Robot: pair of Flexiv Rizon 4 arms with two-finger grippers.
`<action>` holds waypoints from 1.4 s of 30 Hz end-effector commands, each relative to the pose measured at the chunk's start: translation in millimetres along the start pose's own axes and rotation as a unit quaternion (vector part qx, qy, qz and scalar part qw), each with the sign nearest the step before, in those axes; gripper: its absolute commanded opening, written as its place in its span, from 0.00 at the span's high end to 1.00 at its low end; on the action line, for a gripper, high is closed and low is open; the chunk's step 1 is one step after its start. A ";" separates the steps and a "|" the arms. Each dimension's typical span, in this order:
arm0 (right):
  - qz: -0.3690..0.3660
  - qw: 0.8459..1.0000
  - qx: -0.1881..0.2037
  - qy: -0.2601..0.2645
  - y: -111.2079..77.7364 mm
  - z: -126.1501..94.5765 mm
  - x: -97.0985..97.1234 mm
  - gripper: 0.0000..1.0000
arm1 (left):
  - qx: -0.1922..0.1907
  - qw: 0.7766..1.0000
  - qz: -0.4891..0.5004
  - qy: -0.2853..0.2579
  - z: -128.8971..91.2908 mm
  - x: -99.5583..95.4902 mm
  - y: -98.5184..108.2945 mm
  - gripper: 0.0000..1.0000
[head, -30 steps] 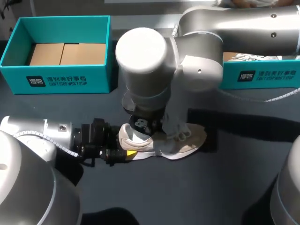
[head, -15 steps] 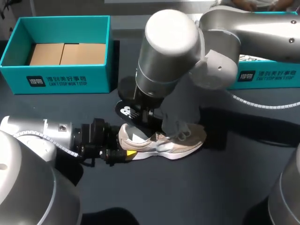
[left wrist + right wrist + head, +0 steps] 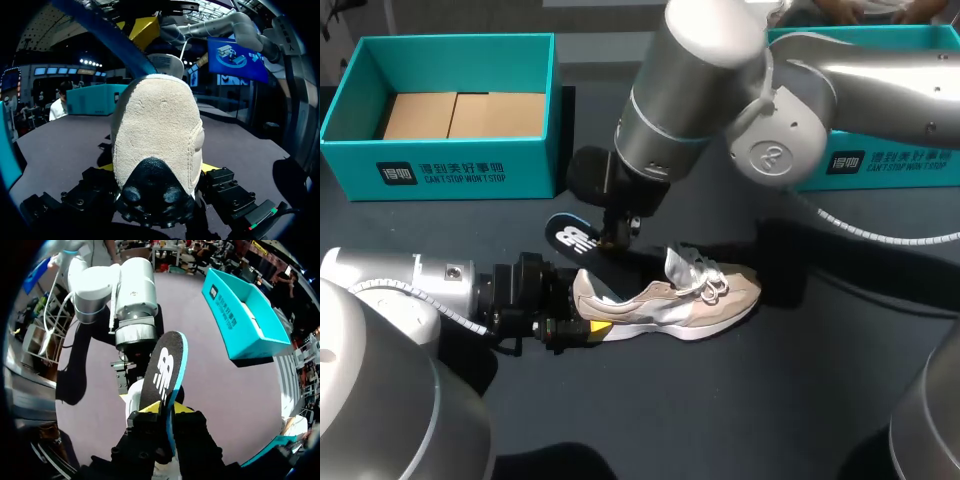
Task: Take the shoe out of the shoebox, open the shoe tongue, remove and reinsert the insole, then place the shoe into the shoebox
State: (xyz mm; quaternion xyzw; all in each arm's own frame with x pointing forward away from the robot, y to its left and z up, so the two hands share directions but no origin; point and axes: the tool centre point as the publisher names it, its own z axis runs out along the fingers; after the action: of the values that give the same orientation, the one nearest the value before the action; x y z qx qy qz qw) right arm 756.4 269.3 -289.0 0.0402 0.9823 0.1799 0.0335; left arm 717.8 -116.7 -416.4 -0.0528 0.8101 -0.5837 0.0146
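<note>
At the heel of the shoe (image 3: 670, 305) the left gripper (image 3: 159, 170) is clamped, one finger on each side. The shoe is stood on its sole on the table (image 3: 750, 410). Its long axis is laid across the table, with the toe to the right and the heel to the left. Just above the heel opening the insole (image 3: 570, 245) is held tilted, pinched in the right gripper (image 3: 166, 409). Taking out and tongue opening are judged done, and removal nearly done. Reinserting and boxing remain. Far behind the heel an open shoebox (image 3: 450, 172) is seen.
</note>
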 end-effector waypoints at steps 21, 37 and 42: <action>-0.008 0.969 -0.075 0.236 -6.9 16.3 14.1 0.36 | -0.001 1.000 -0.001 -0.002 3.1 0.7 4.0 1.00; 0.025 0.969 -0.088 0.231 -9.8 19.3 21.5 0.00 | -0.001 1.000 -0.001 -0.002 3.1 0.7 4.0 1.00; 0.063 0.948 -0.092 0.297 0.0 15.6 16.7 0.00 | -0.001 1.000 -0.001 -0.002 3.1 0.7 4.0 1.00</action>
State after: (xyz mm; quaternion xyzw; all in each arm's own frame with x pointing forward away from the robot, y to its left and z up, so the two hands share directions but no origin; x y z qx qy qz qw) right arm 728.9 272.1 -301.7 0.0422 0.9298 0.2757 -0.2400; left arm 717.8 -116.7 -416.4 -0.0528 0.8101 -0.5837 0.0147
